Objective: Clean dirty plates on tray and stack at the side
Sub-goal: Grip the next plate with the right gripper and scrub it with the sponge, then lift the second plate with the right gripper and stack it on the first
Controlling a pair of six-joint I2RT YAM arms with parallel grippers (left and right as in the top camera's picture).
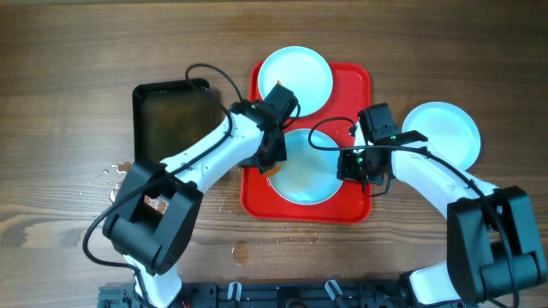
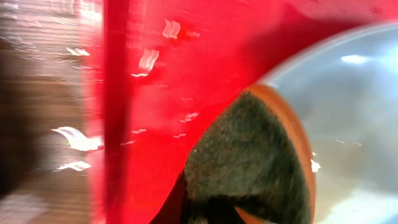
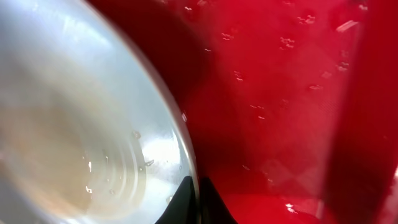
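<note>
The red tray (image 1: 354, 84) lies in the middle of the table (image 1: 68, 51) with 2 of the pale blue plates on it. The far plate (image 1: 295, 77) sits at the tray's back edge. The near plate (image 1: 312, 175) fills the front half. The third plate, the side plate (image 1: 441, 128), rests on the bare wood just right of the tray. A black tray (image 1: 135, 128) stands to the left of the red one.

Both arms reach over the near plate from opposite sides. The left hand (image 1: 272, 161) is down at the plate's left rim with a sponge (image 2: 249, 162) clamped in it. The sponge has a dark scouring face and an orange back, and it is moving over the place where the plate (image 2: 354, 124) meets the wet red tray (image 2: 174, 74). A sliver of the orange shows from above too (image 1: 272, 172).

The right hand (image 1: 364, 171) is at the plate's right rim. Its wrist camera shows the hand (image 3: 198, 208) narrowed almost closed, 1 dark fingertip (image 3: 180, 208) inside the rim and 1 outside, pinching the plate's edge. That plate (image 3: 74, 112) looks glossy, with small water beads near its rim, and the tray (image 3: 280, 93) beside it is speckled with droplets. Small puddles (image 1: 111, 175) glint on the table in front of the black tray and in front of the red tray (image 1: 241, 252).
</note>
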